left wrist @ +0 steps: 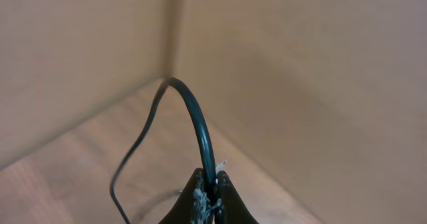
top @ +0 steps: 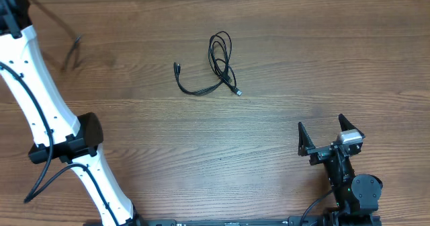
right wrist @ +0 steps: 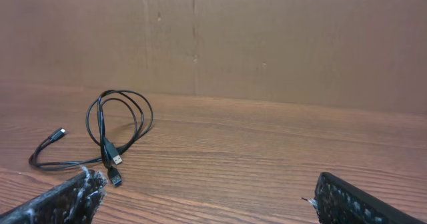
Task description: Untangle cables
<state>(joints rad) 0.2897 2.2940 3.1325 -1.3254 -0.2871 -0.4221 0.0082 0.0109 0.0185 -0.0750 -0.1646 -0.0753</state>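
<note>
1. At the left gripper [left wrist: 208, 187]: pinches tight on the held cable [left wrist: 200, 127], up by the corner of the walls [left wrist: 300, 84]. Arches up from the jaws, then drops to the table [top: 269, 138] at far left.
2. At the right gripper [top: 321, 122]: stands with fingers wide apart, carries nothing, and hovers low at the near right, well apart from both cords.
3. Leaves the looped cable [top: 220, 61] lying toward the far middle of the table, plugs free, well apart from the held one.
4. Could lose the thin cord from so narrow a pinch if swung or lifted fast.
5. Could drag the hanging tail against the wall corner and snag a plug there.
6. Could cinch the loose loops into a knot by tugging one end instead of spreading the coil first.
</note>
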